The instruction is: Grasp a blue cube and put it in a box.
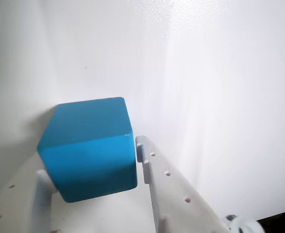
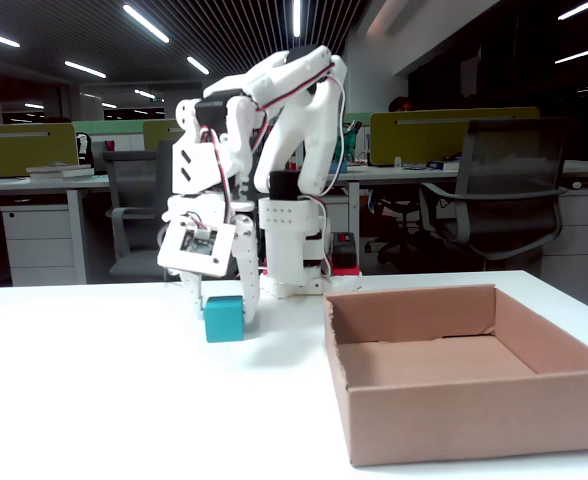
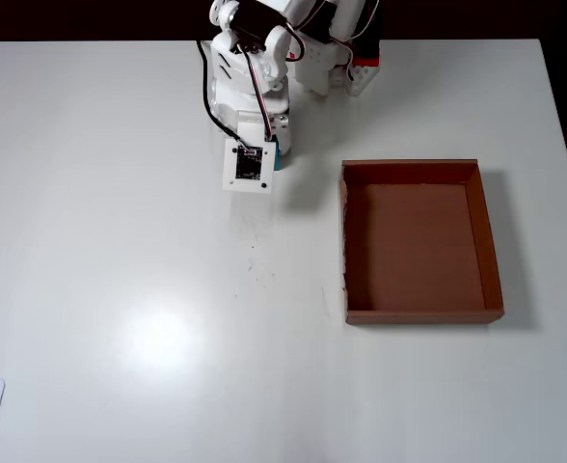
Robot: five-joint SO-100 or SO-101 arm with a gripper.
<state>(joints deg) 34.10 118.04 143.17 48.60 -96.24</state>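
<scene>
I see the gripper [image 1: 94, 167] closed around the cube [image 1: 89, 148], both fingers against its sides; the cube sits on the table [image 2: 94, 380], left of the box [image 2: 454, 385]

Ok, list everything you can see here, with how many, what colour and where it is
blue cube: one, teal-blue, on the white table near the arm's base, between the gripper's fingers, left of the box in the fixed view.
box: one, brown cardboard, open-topped and empty, on the table to the right of the cube in the fixed and overhead views.
table: one, white, under everything.
office desks and chairs: several, behind the table in the fixed view.
arm: one, white, at the table's far edge, bent down over the cube.
gripper: one, white, fingers on either side of the cube; whether they press it is unclear.
</scene>
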